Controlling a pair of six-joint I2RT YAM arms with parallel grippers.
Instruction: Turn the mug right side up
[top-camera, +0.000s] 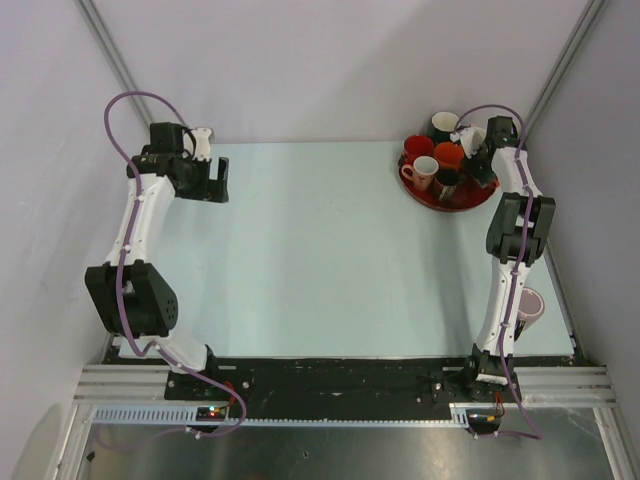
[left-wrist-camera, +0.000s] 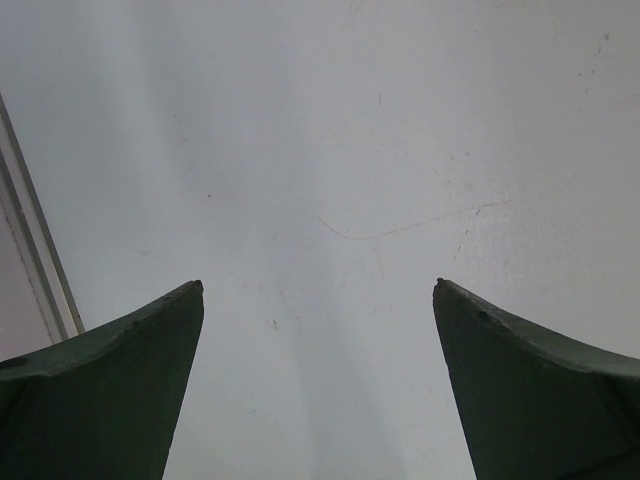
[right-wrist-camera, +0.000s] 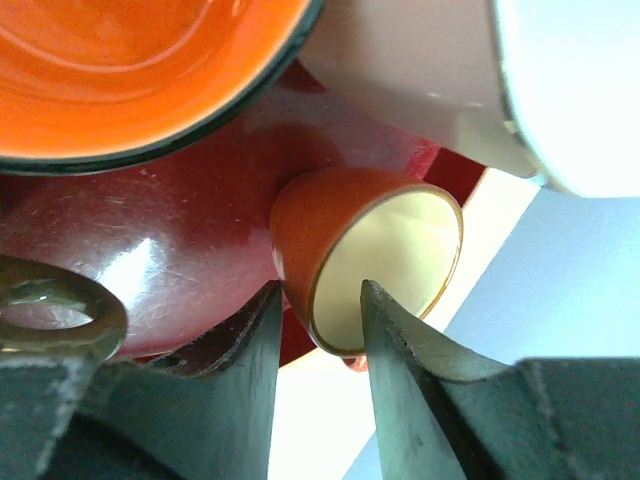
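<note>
Two tools — right tool (right-wrist-camera: 318, 300) straddling orange mug (right-wrist-camera: 365, 255) rim, handle hidden; left tool (left-wrist-camera: 318, 300) apart.

Pink mug (top-camera: 530, 305) half behind the right arm; orange-lined mug (right-wrist-camera: 130, 70) cropped by the frame's top edge

The pale table (top-camera: 310, 250) carries a red tray (top-camera: 425, 192); perhaps a mug (top-camera: 530, 305).

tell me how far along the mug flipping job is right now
Done: the right gripper has reached the round dark red tray of mugs at the far right of the table. In hand: its fingers straddle the rim of the small orange mug with a cream inside, which lies on its side. Left: turning it upright and setting it down. The left gripper hangs open over bare table, idle.
</note>
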